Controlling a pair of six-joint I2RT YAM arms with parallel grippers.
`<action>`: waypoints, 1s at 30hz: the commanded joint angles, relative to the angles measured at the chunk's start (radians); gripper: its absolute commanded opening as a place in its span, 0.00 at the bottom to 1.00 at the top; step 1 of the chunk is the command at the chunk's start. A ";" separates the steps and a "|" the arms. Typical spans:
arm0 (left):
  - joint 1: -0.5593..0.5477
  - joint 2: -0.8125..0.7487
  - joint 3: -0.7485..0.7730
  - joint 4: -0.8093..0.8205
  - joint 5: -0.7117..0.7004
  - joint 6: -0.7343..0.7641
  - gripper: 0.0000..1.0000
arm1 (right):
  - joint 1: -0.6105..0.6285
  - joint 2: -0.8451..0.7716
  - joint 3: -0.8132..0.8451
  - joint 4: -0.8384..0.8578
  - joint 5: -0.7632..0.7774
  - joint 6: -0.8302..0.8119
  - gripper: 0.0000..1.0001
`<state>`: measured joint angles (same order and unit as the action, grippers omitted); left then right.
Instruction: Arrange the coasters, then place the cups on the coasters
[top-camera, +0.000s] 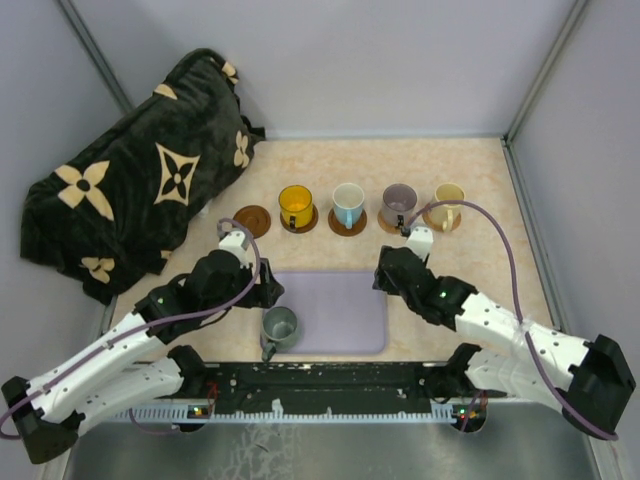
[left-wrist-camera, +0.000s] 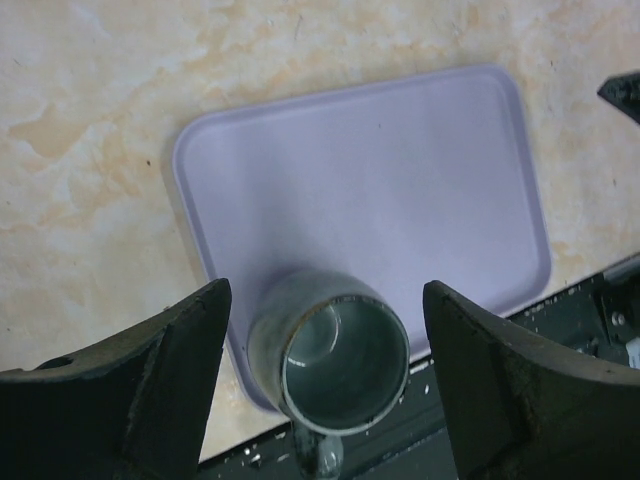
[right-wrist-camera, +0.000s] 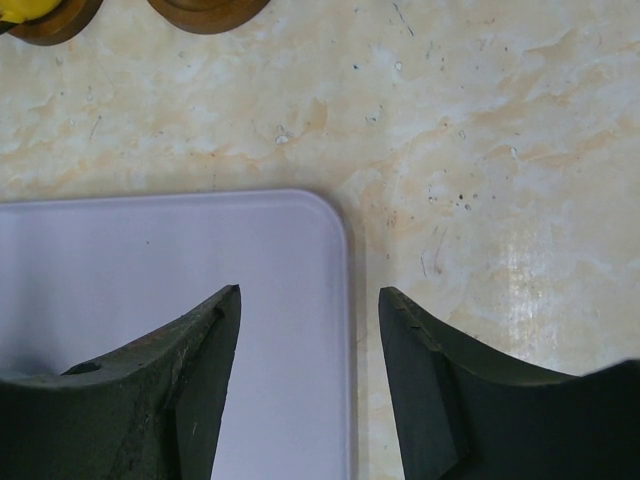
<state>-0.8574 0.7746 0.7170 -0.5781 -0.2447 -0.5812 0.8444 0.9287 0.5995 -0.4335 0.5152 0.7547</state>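
Left gripper (left-wrist-camera: 325, 290) was released, its jaws wide above and behind the grey-green mug (left-wrist-camera: 330, 355), not yet around it. The mug stood upright at the near-left corner of the lavender tray (left-wrist-camera: 400, 180). Right gripper (right-wrist-camera: 310, 292) was open and empty above the tray's corner. Yellow mug (top-camera: 296, 204), blue mug (top-camera: 348, 203), purple mug (top-camera: 399, 203) and beige mug (top-camera: 449, 203) sat on coasters; the leftmost coaster (top-camera: 253, 220) held no mug.

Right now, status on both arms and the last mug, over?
Left fingers open, above and behind grey-green mug, not touching. Right fingers open, empty, over lavender tray. Leftmost coaster bare; no obstacle seen.
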 joint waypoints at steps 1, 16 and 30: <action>-0.016 -0.051 -0.018 -0.112 0.135 -0.002 0.84 | 0.007 0.033 0.073 0.059 0.029 -0.006 0.58; -0.073 -0.031 0.048 -0.383 0.325 -0.109 0.72 | 0.008 0.113 0.048 0.115 -0.030 0.029 0.58; -0.305 0.068 -0.011 -0.345 0.236 -0.274 0.71 | 0.008 0.161 0.041 0.161 -0.044 0.008 0.57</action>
<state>-1.0542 0.7803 0.7052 -0.9436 0.0566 -0.7719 0.8444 1.0840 0.6243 -0.3222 0.4675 0.7666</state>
